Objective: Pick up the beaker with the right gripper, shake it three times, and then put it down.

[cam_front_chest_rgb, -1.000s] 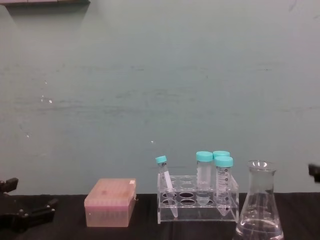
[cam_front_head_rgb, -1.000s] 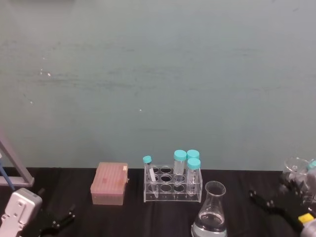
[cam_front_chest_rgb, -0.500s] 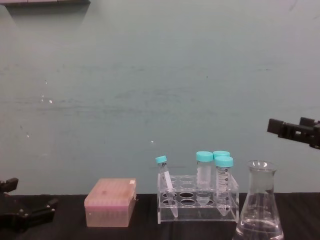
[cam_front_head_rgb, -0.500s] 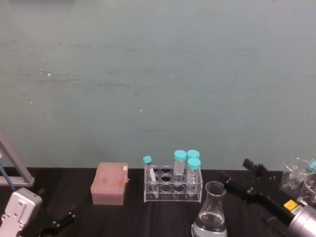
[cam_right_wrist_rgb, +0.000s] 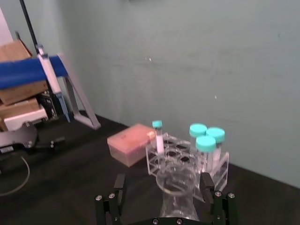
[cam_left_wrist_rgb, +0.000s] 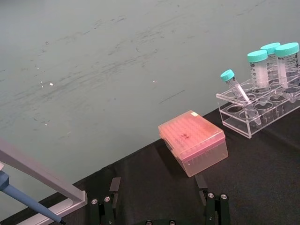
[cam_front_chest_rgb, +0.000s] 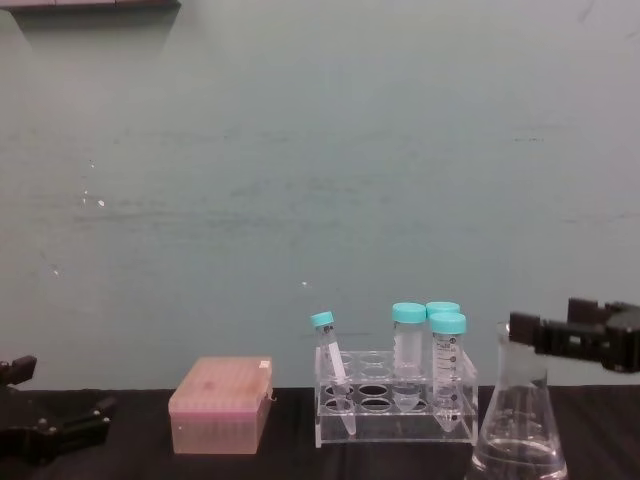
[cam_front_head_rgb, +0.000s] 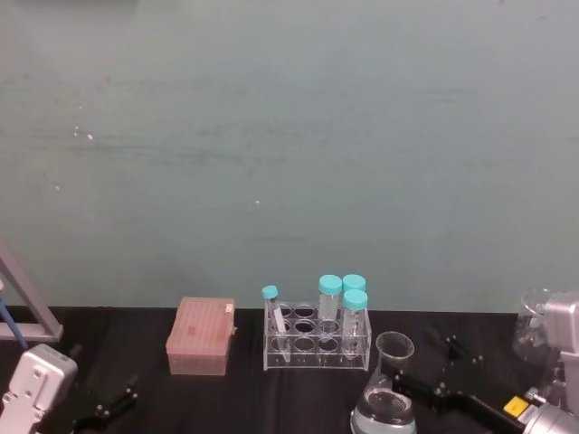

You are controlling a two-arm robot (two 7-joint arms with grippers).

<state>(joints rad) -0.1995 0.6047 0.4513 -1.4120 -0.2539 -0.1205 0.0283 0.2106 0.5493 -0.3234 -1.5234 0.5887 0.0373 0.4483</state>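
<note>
Beaker (cam_front_head_rgb: 387,391): upright on the tabletop, near right, neck pointing straight up, just nearer than the tube rack (cam_front_head_rgb: 317,348).
Right gripper (cam_right_wrist_rgb: 163,183): reaches in level from the right at neck height, jaws spread wide, the neck just ahead of them.
Left gripper (cam_left_wrist_rgb: 157,187): parked low at near left, jaws apart.

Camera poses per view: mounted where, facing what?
Head: high, looking down-forward at the table; left gripper and right gripper at bottom corners.
Chest: low, level across table; right gripper at beaker neck.
Left wrist: behind left gripper, facing pink tip box; own open fingers.
Right wrist: behind beaker; own fingers just short of its neck.
Shared: all four see the tube rack.
</note>
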